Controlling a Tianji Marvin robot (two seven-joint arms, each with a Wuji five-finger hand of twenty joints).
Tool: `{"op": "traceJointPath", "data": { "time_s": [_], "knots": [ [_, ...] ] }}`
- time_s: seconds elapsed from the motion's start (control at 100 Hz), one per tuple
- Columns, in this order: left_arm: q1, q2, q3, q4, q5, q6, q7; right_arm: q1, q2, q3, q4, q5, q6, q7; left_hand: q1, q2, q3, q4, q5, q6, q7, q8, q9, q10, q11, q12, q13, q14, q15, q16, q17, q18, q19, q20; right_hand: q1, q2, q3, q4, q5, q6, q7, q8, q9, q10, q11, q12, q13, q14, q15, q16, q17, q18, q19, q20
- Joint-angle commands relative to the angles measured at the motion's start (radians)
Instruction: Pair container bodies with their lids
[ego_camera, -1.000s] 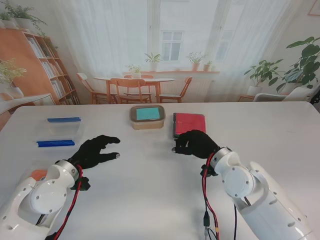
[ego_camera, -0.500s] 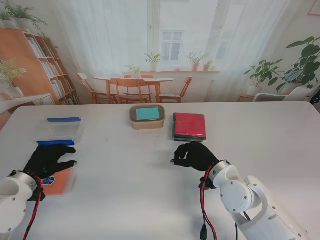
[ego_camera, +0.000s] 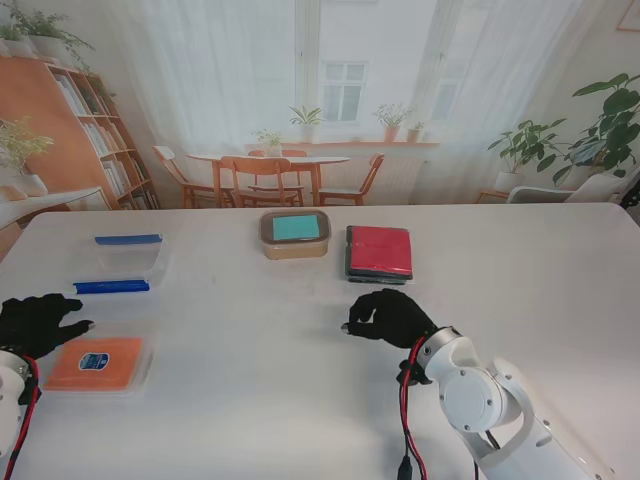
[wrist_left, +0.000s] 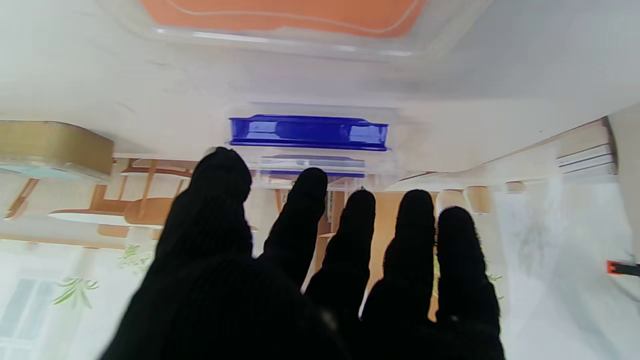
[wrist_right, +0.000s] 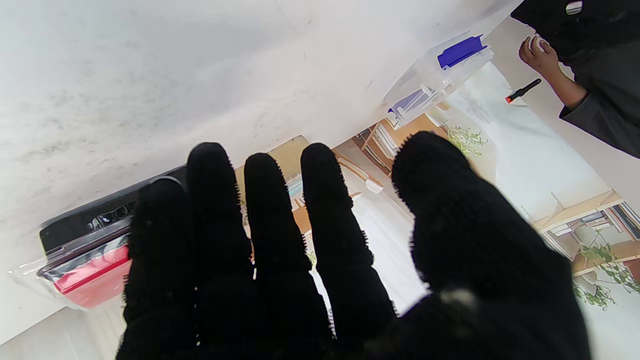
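An orange lid (ego_camera: 97, 362) in clear plastic lies flat at the near left, and shows as an orange band (wrist_left: 285, 12) in the left wrist view. My left hand (ego_camera: 38, 324) is moving, open, above the table just left of it, holding nothing. Farther back stands a clear container with blue clips (ego_camera: 126, 262), also seen past my fingers (wrist_left: 308, 132). A tan container with a teal lid (ego_camera: 295, 233) sits at the centre back. Beside it stands a black container with a red lid (ego_camera: 379, 252), its edge visible (wrist_right: 87, 275). My right hand (ego_camera: 388, 315) hovers open nearer to me than it.
The white table (ego_camera: 280, 380) stretches between both hands. A person's hand (wrist_right: 537, 55) and a small black and red tool (wrist_right: 520, 91) show beyond the table in the right wrist view. Chairs, shelves and plants stand behind the table.
My left hand swung from the table's middle left out to the far left, uncovering the orange lid. My right hand barely moved, staying just in front of the red-lidded container.
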Motion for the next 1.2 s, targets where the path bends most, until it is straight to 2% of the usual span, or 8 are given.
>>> {"op": "traceJointPath", "data": {
  "time_s": [0.0, 0.08, 0.26, 0.36, 0.56, 0.71, 0.99, 1.19],
  "knots": [
    [-0.020, 0.008, 0.001, 0.031, 0.013, 0.019, 0.001, -0.006, -0.002, 0.000, -0.005, 0.000, 0.004, 0.014, 0.009, 0.028, -0.019, -0.020, -0.035, 0.021, -0.037, -0.022, -0.041, 0.032, -0.021, -0.021, -0.045, -0.002, -0.027, -0.017, -0.023, 0.005, -0.035, -0.028, 0.020, 0.020, -0.016, 0.013, -0.017, -0.016, -0.008, -0.017, -0.037, -0.012, -0.008, -0.005, -0.028, 0.027, -0.016, -0.002, -0.017, -0.002, -0.014, -0.010],
    [-0.042, 0.011, 0.010, 0.061, 0.027, 0.046, -0.002, -0.009, -0.001, 0.001, -0.008, -0.006, 0.007, 0.015, 0.005, 0.031, -0.020, -0.020, -0.070, 0.008, -0.051, -0.031, -0.070, 0.031, -0.030, -0.027, -0.065, 0.002, -0.033, -0.022, -0.030, 0.007, -0.043, -0.041, 0.019, 0.022, -0.017, 0.014, -0.026, -0.019, -0.016, -0.018, -0.046, -0.014, -0.012, -0.007, -0.036, 0.023, -0.026, -0.005, -0.027, 0.004, -0.026, -0.013],
    [-0.068, 0.014, 0.028, 0.107, 0.040, 0.116, -0.009, -0.025, -0.001, 0.013, -0.017, -0.025, 0.018, 0.007, -0.005, 0.037, -0.022, -0.020, -0.115, -0.002, -0.055, -0.043, -0.105, 0.041, -0.039, -0.036, -0.087, 0.022, -0.033, -0.028, -0.029, 0.045, -0.061, -0.083, 0.014, 0.034, -0.020, 0.023, -0.067, -0.033, -0.070, -0.002, -0.077, -0.019, -0.035, -0.023, -0.060, 0.014, -0.081, -0.023, -0.064, 0.041, -0.092, -0.034],
    [-0.062, 0.014, 0.029, 0.110, 0.039, 0.150, -0.027, -0.037, -0.001, 0.023, -0.021, -0.039, 0.021, -0.002, -0.012, 0.040, -0.024, -0.021, -0.133, 0.015, -0.058, -0.046, -0.122, 0.050, -0.041, -0.038, -0.092, 0.032, -0.029, -0.027, -0.019, 0.063, -0.057, -0.089, 0.012, 0.034, -0.022, 0.023, -0.096, -0.041, -0.102, 0.007, -0.099, -0.025, -0.063, -0.040, -0.083, 0.009, -0.139, -0.043, -0.097, 0.069, -0.148, -0.057],
    [-0.042, 0.011, 0.029, 0.113, 0.042, 0.196, -0.028, -0.049, -0.003, 0.036, -0.021, -0.047, 0.026, -0.016, -0.016, 0.035, -0.023, -0.019, -0.121, 0.061, -0.057, -0.052, -0.115, 0.069, -0.035, -0.037, -0.080, 0.050, -0.009, -0.022, 0.006, 0.089, -0.026, -0.085, 0.008, 0.036, -0.020, 0.023, -0.121, -0.050, -0.132, 0.015, -0.117, -0.034, -0.091, -0.055, -0.108, 0.010, -0.238, -0.081, -0.140, 0.112, -0.227, -0.093],
    [-0.037, 0.011, 0.034, 0.126, 0.046, 0.228, -0.027, -0.051, -0.004, 0.037, -0.021, -0.045, 0.030, -0.018, -0.020, 0.032, -0.022, -0.017, -0.120, 0.075, -0.064, -0.057, -0.119, 0.074, -0.032, -0.036, -0.076, 0.056, 0.002, -0.021, 0.014, 0.090, -0.012, -0.082, 0.007, 0.036, -0.021, 0.023, -0.125, -0.053, -0.136, 0.016, -0.122, -0.034, -0.097, -0.057, -0.112, 0.008, -0.253, -0.086, -0.147, 0.119, -0.238, -0.099],
    [-0.052, 0.012, 0.064, 0.170, 0.034, 0.264, -0.023, -0.048, -0.004, 0.031, -0.023, -0.036, 0.045, -0.013, -0.019, 0.029, -0.021, -0.015, -0.127, 0.087, -0.076, -0.061, -0.127, 0.081, -0.017, -0.028, -0.066, 0.072, 0.038, -0.012, 0.045, 0.046, 0.043, -0.061, 0.008, 0.036, -0.020, 0.024, -0.131, -0.056, -0.141, 0.019, -0.129, -0.033, -0.101, -0.057, -0.119, 0.006, -0.262, -0.087, -0.153, 0.123, -0.245, -0.103],
    [-0.058, 0.011, 0.085, 0.190, 0.023, 0.292, -0.017, -0.045, -0.005, 0.029, -0.016, -0.034, 0.042, -0.014, -0.018, 0.027, -0.020, -0.013, -0.125, 0.100, -0.078, -0.061, -0.125, 0.093, -0.005, -0.021, -0.051, 0.091, 0.064, -0.006, 0.062, 0.045, 0.063, -0.052, 0.006, 0.038, -0.020, 0.024, -0.135, -0.061, -0.144, 0.020, -0.132, -0.034, -0.101, -0.057, -0.120, 0.004, -0.265, -0.086, -0.157, 0.125, -0.250, -0.105]
  ]
}}
